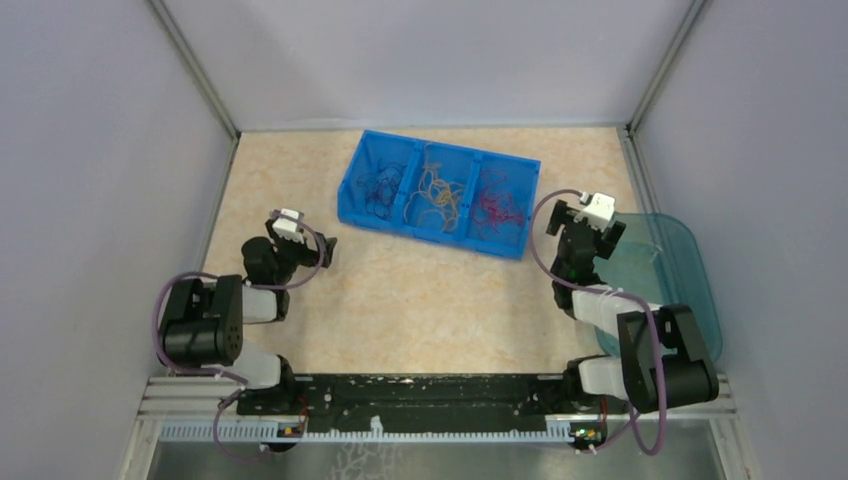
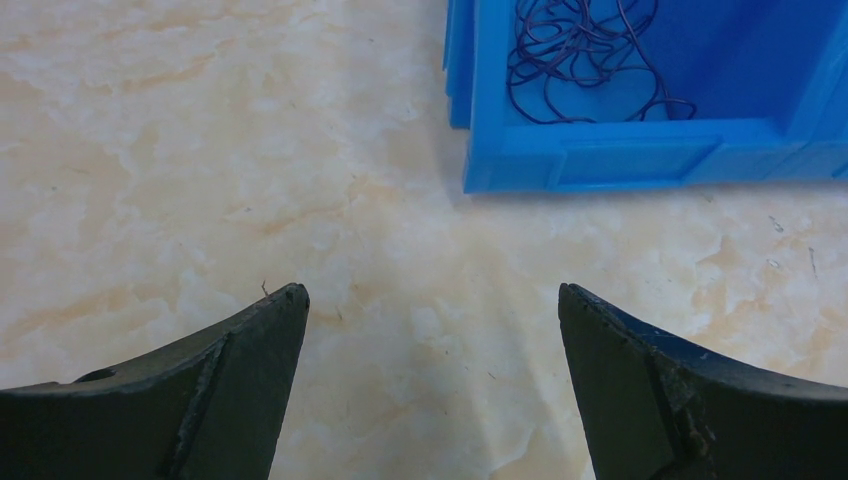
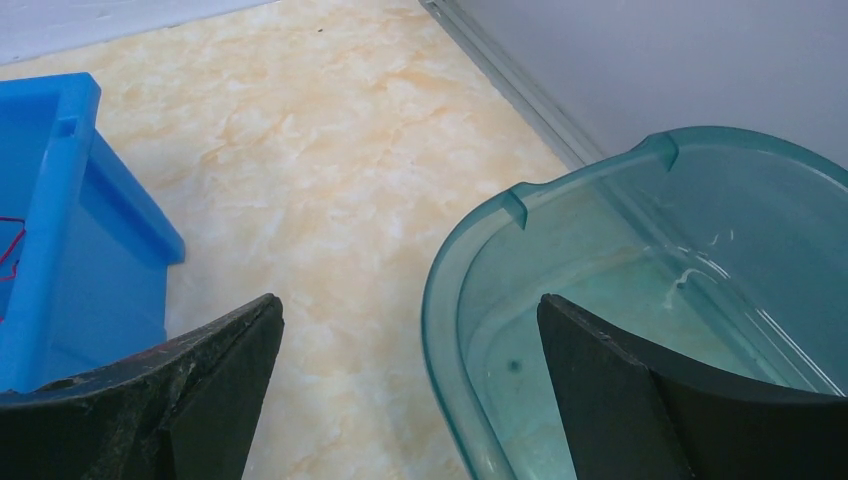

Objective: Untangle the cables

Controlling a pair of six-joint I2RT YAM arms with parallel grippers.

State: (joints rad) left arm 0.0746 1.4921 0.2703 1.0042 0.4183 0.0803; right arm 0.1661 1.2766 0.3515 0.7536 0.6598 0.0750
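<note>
The cables lie in a blue three-compartment bin (image 1: pixel 350 190) at the back middle of the table: dark purple-blue strands (image 1: pixel 383 185) in the left compartment, orange-yellow ones (image 1: pixel 440 195) in the middle, red ones (image 1: pixel 497 205) on the right. The left wrist view shows the purple tangle (image 2: pixel 580 55) inside the bin's corner (image 2: pixel 600 160). My left gripper (image 2: pixel 430 300) hovers open over bare table, short of the bin. My right gripper (image 3: pixel 410 305) is open too, astride the rim of a teal tub (image 3: pixel 445 270), with the bin's end (image 3: pixel 60 230) to its left.
A translucent teal tub (image 1: pixel 690 270) sits at the right edge, holding nothing visible. Grey walls (image 1: pixel 100 150) enclose the table on three sides. Marbled tabletop (image 1: pixel 430 300) stretches between the arms and the bin.
</note>
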